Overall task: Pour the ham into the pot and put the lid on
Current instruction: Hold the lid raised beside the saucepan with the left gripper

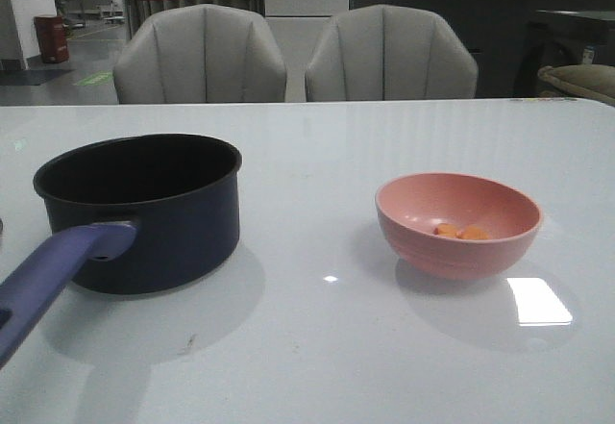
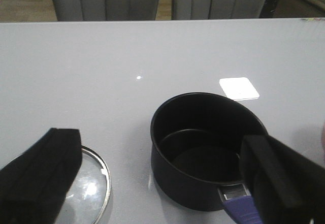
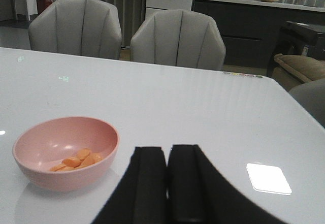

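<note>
The dark navy pot (image 1: 144, 208) stands at the table's left with its purple-blue handle (image 1: 53, 275) toward me; the left wrist view shows the pot (image 2: 203, 148) empty. Several orange ham chunks (image 1: 461, 233) lie in the pink bowl (image 1: 457, 224) at the right; the right wrist view has the ham (image 3: 76, 160) and bowl (image 3: 66, 153) too. The glass lid (image 2: 89, 191) lies flat beside the pot, its knob hidden. My left gripper (image 2: 162, 183) is open, above and short of pot and lid. My right gripper (image 3: 167, 155) is shut and empty, beside the bowl.
Two grey chairs (image 1: 202, 54) stand behind the table's far edge (image 1: 307, 102). A counter and cabinets fill the background. Bare white tabletop (image 1: 307, 347) lies between pot and bowl.
</note>
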Controlling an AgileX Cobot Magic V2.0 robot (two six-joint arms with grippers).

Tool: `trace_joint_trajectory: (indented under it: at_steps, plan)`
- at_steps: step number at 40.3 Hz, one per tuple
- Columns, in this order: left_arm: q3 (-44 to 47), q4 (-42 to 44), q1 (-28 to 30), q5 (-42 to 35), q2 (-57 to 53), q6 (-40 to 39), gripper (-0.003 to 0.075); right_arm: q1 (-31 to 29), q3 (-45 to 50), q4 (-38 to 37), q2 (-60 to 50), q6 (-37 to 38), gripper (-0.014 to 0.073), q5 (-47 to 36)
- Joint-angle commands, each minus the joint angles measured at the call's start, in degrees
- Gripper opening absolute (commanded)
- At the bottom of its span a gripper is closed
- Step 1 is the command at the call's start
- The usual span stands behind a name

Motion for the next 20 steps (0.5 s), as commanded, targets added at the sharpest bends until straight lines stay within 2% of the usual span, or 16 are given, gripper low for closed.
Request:
trace_joint_trajectory:
  at_steps: [1,15,20]
  plan:
    - [0.63,-0.53,-2.1,-4.92,-3.89,-0.03,0.0676,-0.31,-0.23,-0.51,-1.15,-0.25,0.0146,-4.81]
    - [7.44,-0.21,-9.35,-6.12,-16.43,-0.03,0.0676,-0.37,-0.28,-0.51,-1.15,-0.25,0.0146,-4.81]
    - [7.7,0.61,-10.34,-4.48,-18.01,-0.03,0.0676,-0.31,-0.27,-0.27,-1.15,-0.25,0.0146,-8.57]
